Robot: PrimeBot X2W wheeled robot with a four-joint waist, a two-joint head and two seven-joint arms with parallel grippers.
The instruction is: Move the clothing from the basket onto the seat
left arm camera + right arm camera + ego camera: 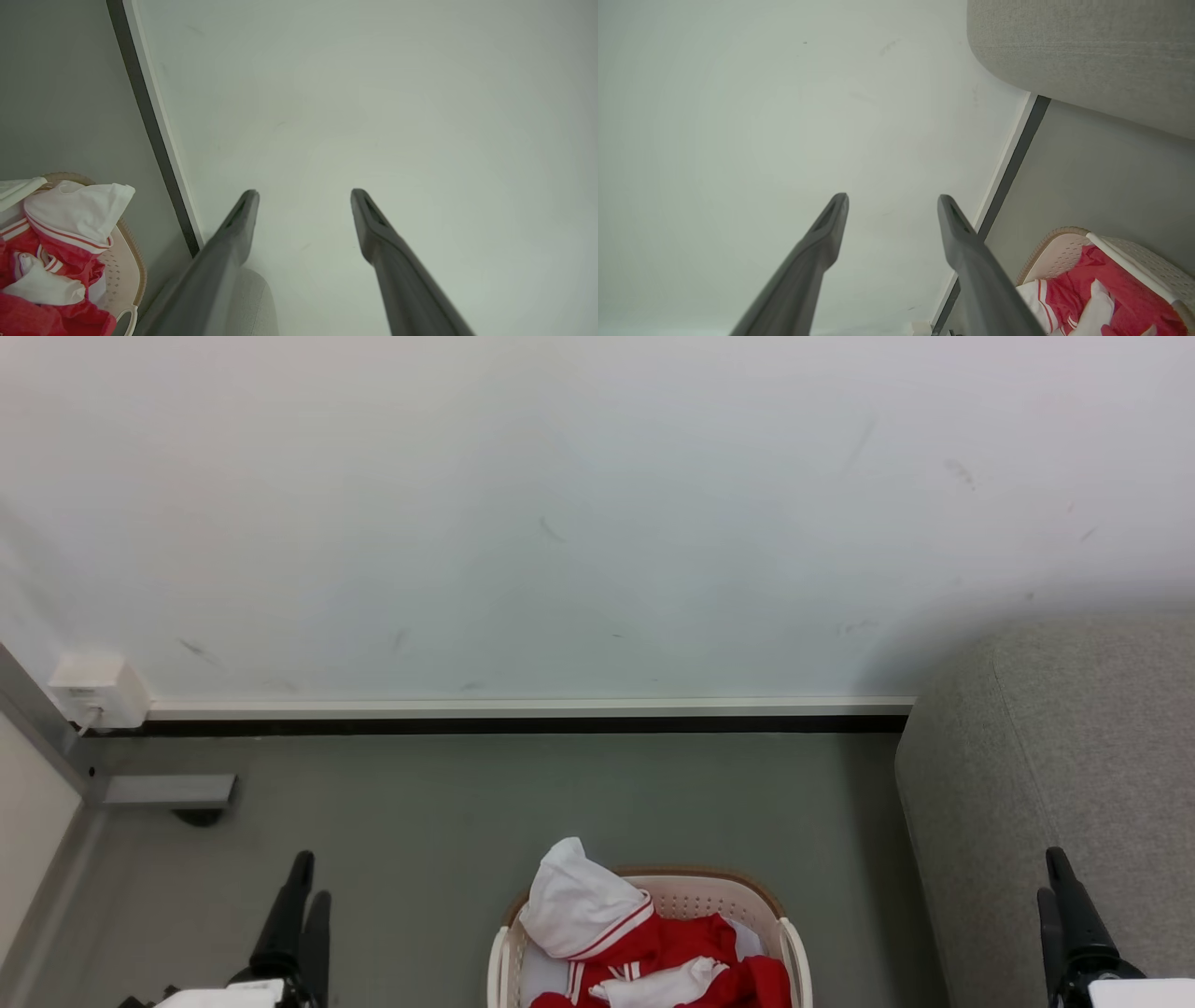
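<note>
Head view: left tool (311,879) and right tool (1049,875) spread apart, empty; clothing (653,943) heaped over basket (709,887) rim could spill onto floor (560,803) if snagged.

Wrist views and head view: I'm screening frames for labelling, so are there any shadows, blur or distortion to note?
Head view: even soft light, a faint shadow on the wall beside the seat, clothing sharp. Left wrist view: wide-angle stretch, left gripper soft near the bottom edge. Right wrist view: same stretch on the right gripper; basket crisp, no glare.
</note>
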